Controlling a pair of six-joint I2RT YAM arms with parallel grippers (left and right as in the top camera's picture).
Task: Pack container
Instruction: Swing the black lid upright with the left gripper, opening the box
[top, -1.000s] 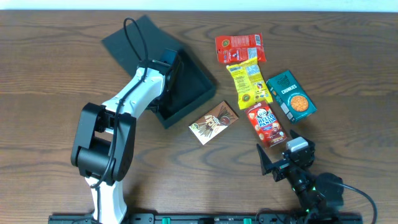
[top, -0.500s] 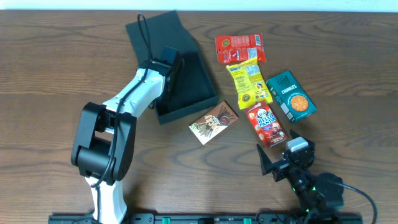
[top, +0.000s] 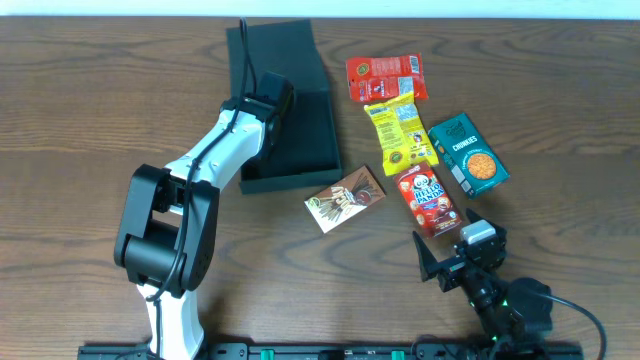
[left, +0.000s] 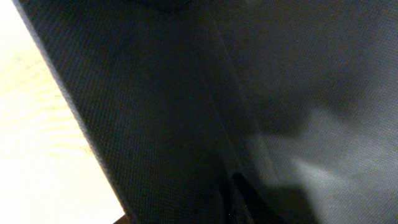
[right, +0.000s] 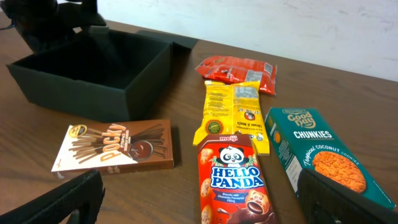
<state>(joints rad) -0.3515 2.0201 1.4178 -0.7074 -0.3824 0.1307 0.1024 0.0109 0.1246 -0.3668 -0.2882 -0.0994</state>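
Swung clockwise since a second ago, the container (top: 310, 125) now sits square to the table, its lid lying open behind it and the left gripper (top: 268, 95) at its left wall

Left wrist: only dark wall and floor and some pale table show, so I cannot tell the grip

Right wrist: the right gripper (right: 208, 205) is spread wide and empty, short of the Pocky box (right: 115, 146)

The container is likely light, stiff cardboard that slides easily; pinch a wall rim near a corner

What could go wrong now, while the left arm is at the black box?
The Pocky box lies at the container's near corner; if the container slides, it may shove that box away. The open lid reaches close to the table's far edge and could overhang. The left gripper sits at one wall only, so the container may tilt.
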